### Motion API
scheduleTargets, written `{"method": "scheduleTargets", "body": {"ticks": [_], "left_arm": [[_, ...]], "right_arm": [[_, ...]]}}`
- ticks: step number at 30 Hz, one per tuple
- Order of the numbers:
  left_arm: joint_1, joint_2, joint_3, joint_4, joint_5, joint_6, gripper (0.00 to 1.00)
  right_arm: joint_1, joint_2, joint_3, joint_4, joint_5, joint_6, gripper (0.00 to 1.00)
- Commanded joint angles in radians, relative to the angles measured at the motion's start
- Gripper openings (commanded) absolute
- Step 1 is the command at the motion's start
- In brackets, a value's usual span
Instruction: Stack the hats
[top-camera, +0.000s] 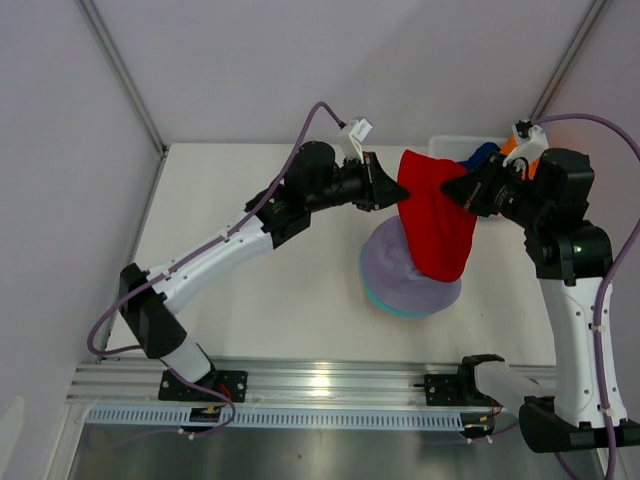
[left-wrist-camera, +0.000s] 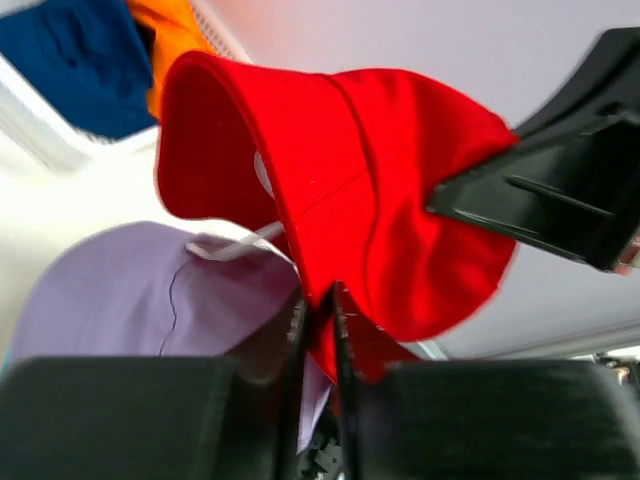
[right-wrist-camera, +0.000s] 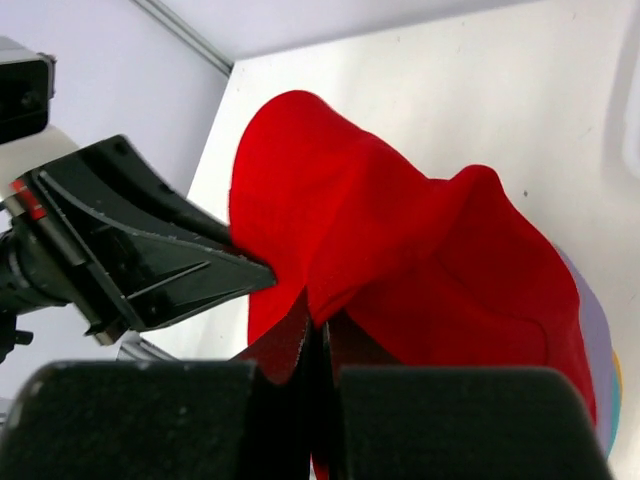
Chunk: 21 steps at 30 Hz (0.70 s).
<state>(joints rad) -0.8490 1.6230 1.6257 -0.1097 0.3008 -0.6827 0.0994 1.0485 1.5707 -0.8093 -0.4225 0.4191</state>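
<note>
Left end effector and right end effector each clamp the red hat by its brim. It sags between them, evidently soft and light, above the lavender hat.

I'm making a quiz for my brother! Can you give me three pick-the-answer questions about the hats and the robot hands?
1. Where is the red hat?
A. under the lavender hat
B. hanging above the lavender hat
C. folded inside it

2. What colour is the hat directly under the lavender one?
A. teal
B. yellow
C. black

3. What are the left gripper and right gripper doing?
A. both open
B. one open, one shut
C. both shut on the red hat

Answers:
1 B, it dangles over the lavender crown in the top view.
2 A, the teal hat peeks out beneath.
3 C, each wrist view shows fingers pinching red fabric.
</note>
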Motion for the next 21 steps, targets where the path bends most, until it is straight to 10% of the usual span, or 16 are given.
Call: {"method": "scheduleTargets", "body": {"ticks": [1,5,9,12,21], "left_arm": [[-0.004,-0.086,-0.082,0.103,0.023,-0.051,0.13],[-0.002,-0.124,-0.174,0.117,0.011,-0.066,0.01],[0.01,-0.193,-0.308,0.096,0.01,-0.095,0.01],[0.024,-0.25,-0.461,0.175,0.032,-0.132,0.01],[0.031,-0.276,-0.604,0.222,0.02,-0.146,0.01]], "right_arm": [[0.011,0.015,-0.029,0.071,-0.056,0.027,0.0],[0.033,0.039,-0.043,0.078,-0.075,0.035,0.04],[0.04,0.041,-0.026,0.05,-0.046,0.015,0.6],[0.036,0.041,0.015,0.006,0.0,0.0,0.78],[-0.076,0.016,-0.004,-0.082,0.154,0.023,0.93]]}}
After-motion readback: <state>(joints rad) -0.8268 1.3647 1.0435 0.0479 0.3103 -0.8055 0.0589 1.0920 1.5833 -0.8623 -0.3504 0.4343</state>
